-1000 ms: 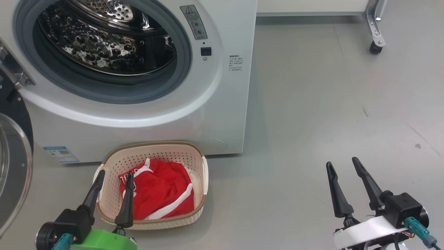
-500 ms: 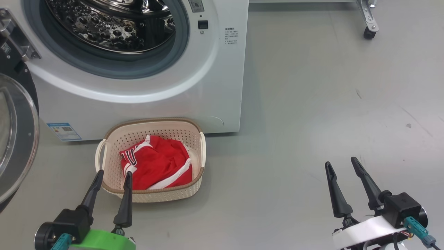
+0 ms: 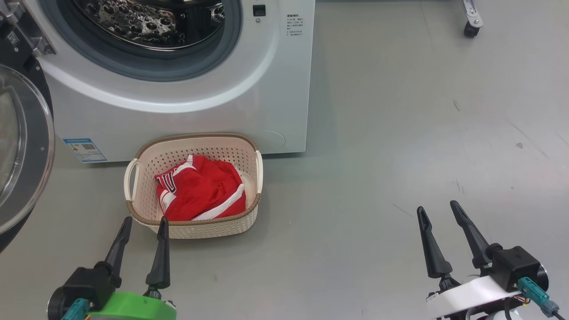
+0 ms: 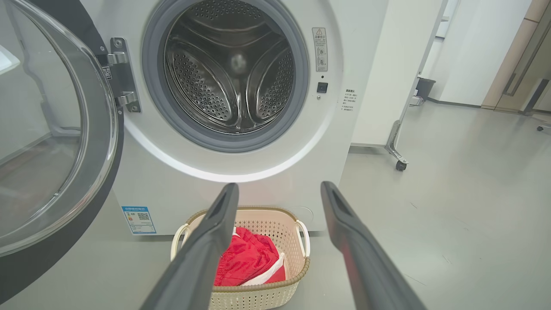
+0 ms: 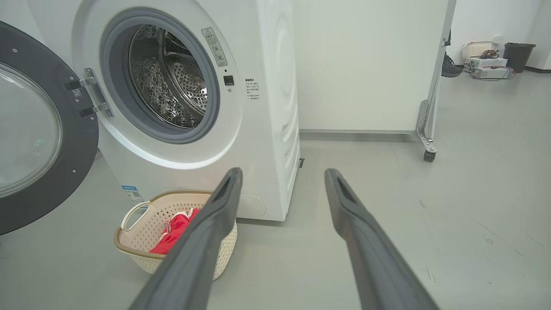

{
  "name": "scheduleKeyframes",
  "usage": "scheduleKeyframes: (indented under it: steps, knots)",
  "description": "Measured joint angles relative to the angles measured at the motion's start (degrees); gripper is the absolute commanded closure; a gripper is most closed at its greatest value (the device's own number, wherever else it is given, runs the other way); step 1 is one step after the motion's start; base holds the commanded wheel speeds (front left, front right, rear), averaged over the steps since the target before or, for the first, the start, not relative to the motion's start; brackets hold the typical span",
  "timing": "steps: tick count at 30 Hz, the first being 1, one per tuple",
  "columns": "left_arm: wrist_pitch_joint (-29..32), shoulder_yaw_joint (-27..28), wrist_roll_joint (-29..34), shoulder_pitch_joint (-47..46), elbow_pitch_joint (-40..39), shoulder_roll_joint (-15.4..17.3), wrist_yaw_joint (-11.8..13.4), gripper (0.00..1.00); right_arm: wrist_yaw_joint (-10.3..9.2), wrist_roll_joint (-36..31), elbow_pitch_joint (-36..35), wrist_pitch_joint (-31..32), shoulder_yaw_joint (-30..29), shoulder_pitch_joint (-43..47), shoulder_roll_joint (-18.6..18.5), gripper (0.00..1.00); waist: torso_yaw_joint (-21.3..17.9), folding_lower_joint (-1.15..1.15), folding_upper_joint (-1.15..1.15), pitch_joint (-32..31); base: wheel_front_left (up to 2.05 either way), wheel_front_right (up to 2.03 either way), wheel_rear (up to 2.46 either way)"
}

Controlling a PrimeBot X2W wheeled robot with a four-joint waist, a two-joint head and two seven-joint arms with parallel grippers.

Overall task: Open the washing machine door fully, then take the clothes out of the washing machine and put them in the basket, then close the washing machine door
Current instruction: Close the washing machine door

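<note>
With the clothes in the basket just past its tips at twelve o'clock, the left gripper, fingers apart and empty like those of the right gripper, sits nearer the washing machine door, which hangs wide open at its ten o'clock.

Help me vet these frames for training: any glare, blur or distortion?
Head view: sharp, glints on the drum. Left wrist view: near fingers soft, door glass carries reflections. Right wrist view: fingers soft, wide-angle tilts the washing machine.
</note>
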Motion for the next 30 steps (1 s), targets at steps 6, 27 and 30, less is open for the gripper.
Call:
scheduleKeyframes:
  steps: [6, 27, 30]
  knots:
    - [0.0, 0.2, 0.0, 0.0, -0.3, 0.0, 0.0, 0.0, 0.0, 0.0, 0.0, 0.0, 0.0, 0.0, 0.0, 0.0, 0.1, 0.0, 0.0, 0.2, -0.36, 0.36, 0.0]
    - [0.0, 1.2, 1.7, 0.0, -1.0, 0.0, 0.0, 0.0, 0.0, 0.0, 0.0, 0.0, 0.0, -0.7, 0.0, 0.0, 0.4, 0.0, 0.0, 0.5, -0.03, 0.03, 0.0]
    - [0.0, 1.2, 1.7, 0.0, -1.0, 0.0, 0.0, 0.0, 0.0, 0.0, 0.1, 0.0, 0.0, -0.7, 0.0, 0.0, 0.4, 0.0, 0.0, 0.5, 0.0, 0.0, 0.0]
